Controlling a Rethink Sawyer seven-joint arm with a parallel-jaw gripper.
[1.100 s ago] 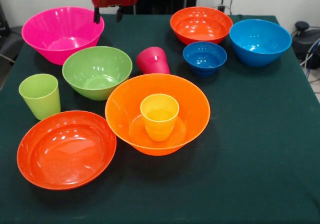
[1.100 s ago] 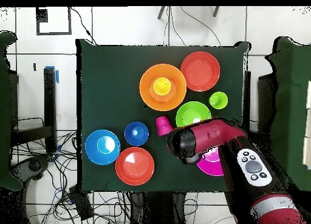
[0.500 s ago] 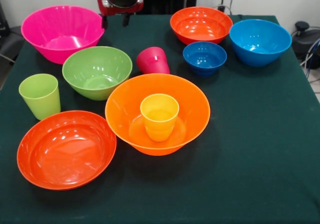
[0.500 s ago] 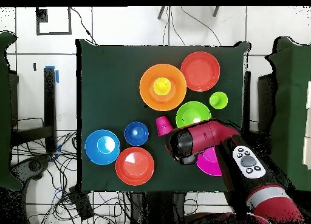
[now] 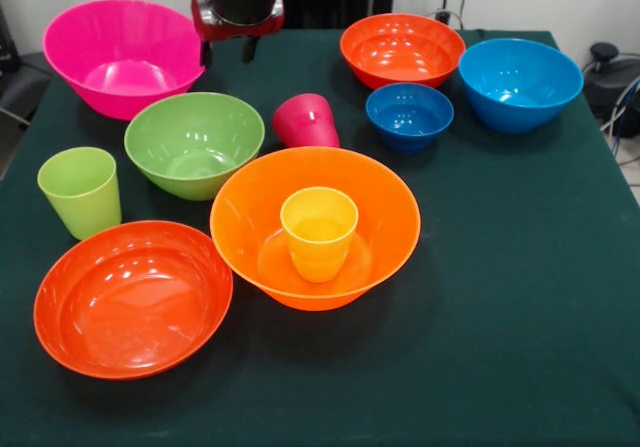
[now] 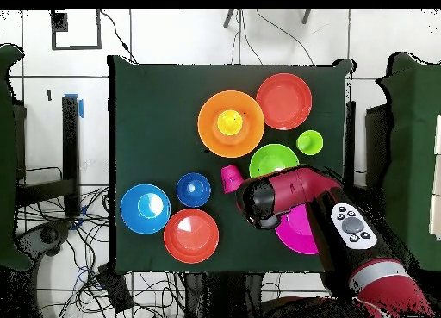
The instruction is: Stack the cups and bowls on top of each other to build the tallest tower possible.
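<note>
My gripper (image 5: 226, 52) hangs at the far side, open. Its left finger (image 5: 205, 55) is at the right rim of the big pink bowl (image 5: 120, 62), while the other finger stands outside the bowl. Spread on the cloth are a green bowl (image 5: 193, 142), a lime green cup (image 5: 80, 189), and a red-pink cup (image 5: 305, 120) lying on its side. A yellow-orange cup (image 5: 318, 232) stands upright inside the big orange bowl (image 5: 385, 217). There are two shallow red-orange bowls (image 5: 130, 302) (image 5: 400, 49), a small dark blue bowl (image 5: 408, 115) and a light blue bowl (image 5: 518, 82). In the overhead view the arm covers part of the pink bowl (image 6: 297, 235).
A dark green cloth (image 5: 500, 297) covers the table. Its front right part holds nothing. Cables and floor lie beyond the table edges (image 6: 112, 159).
The gripper came down and a little to the right. The pink bowl shifted toward the far edge of the table. Everything else stayed put.
</note>
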